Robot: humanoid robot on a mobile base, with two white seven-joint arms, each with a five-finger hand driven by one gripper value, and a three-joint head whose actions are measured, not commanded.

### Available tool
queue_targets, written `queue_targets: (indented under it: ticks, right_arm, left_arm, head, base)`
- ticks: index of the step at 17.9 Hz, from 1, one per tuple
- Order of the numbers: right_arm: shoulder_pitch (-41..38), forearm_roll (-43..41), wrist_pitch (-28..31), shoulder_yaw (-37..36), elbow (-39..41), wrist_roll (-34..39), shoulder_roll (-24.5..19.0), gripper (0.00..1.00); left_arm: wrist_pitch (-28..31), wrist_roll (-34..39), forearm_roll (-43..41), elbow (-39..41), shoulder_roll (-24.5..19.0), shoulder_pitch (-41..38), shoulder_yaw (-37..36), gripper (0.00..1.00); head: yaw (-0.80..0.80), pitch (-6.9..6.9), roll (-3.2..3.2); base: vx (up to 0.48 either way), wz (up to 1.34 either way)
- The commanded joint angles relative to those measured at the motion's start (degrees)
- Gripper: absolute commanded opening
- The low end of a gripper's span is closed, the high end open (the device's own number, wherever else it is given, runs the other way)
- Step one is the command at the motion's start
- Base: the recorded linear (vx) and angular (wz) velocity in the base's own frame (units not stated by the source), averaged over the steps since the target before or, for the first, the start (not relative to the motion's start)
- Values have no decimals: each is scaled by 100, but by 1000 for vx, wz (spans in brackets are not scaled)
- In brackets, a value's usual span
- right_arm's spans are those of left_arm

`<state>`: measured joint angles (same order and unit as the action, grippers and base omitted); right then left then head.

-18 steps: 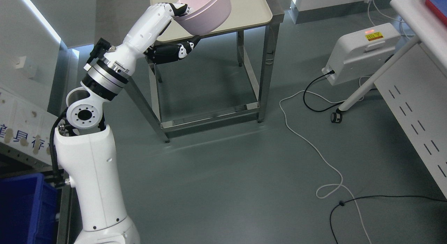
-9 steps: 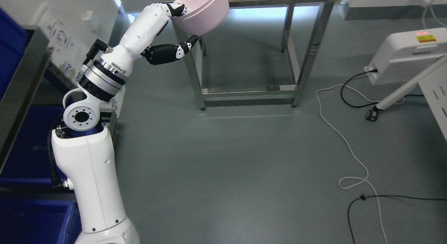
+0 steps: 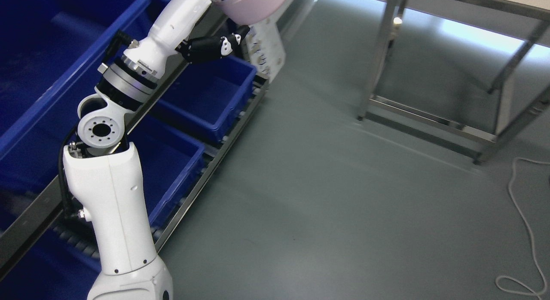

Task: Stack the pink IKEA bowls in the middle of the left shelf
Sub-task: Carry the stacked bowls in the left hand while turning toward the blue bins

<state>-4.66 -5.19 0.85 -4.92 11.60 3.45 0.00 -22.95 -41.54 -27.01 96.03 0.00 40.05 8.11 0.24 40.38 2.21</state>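
The pink bowl [image 3: 253, 5] is up at the very top of what I can see, cut off by the edge, carried by the robot's left hand [image 3: 223, 20]: a white finger is hooked over the rim from above while the black thumb [image 3: 215, 48] reaches up from below toward the underside, so the bowl sits pinched between them, tipped somewhat on its side. That pincer hold looks sensible to me for a wide, smooth-walled bowl, since the rim is the only part the hand can really close around. The bowl hangs above the blue bins [image 3: 206, 98] of the shelf [image 3: 202, 171], which runs away to the left of the arm in slanted tiers; it is well clear of the bins and not resting on anything. A white labelled card [image 3: 266, 50] is fixed at the shelf's far end, just below the bowl. The steel bench [image 3: 429, 115] stands well apart from the shelf, across open grey floor, with a loose cable [image 3: 526, 222] trailing beyond it. I'd judge the bowl is in transit and the placing is yet to come; from here I cannot make out any other pink bowls on the shelf to stack it on. The right arm is nowhere in sight.
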Motion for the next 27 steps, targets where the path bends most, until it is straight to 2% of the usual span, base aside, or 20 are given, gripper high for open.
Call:
queue_targets:
  ticks: [1, 8, 15, 19, 24, 27]
  right_arm:
    - [1, 0, 3, 0, 0, 7, 100, 100]
    - [1, 0, 3, 0, 0, 7, 100, 100]
    - [1, 0, 3, 0, 0, 7, 100, 100]
    - [1, 0, 3, 0, 0, 7, 100, 100]
    - [1, 0, 3, 0, 0, 7, 100, 100]
    - [1, 0, 3, 0, 0, 7, 100, 100]
  left_arm:
    - [414, 155, -58, 65, -100, 618, -872, 4]
    - [581, 137, -173, 206, -100, 706, -969, 4]
    - [704, 93, -437, 206, -100, 697, -468, 5]
    - [1055, -12, -481, 180, -131, 732, -468, 5]
    - [1337, -39, -481, 171, -518, 768, -468, 6]
    - [1468, -283, -489, 162, -536, 680, -556, 6]
  head:
    - [0, 0, 0]
    - [0, -2, 0]
    - [0, -2, 0]
    - [0, -3, 0]
    - [0, -3, 0]
    - [0, -3, 0]
  base:
    - [-233, 1064]
    - [-169, 1177]
    - [-15, 993]
    - [83, 601]
    - [110, 293]
    - [114, 34]
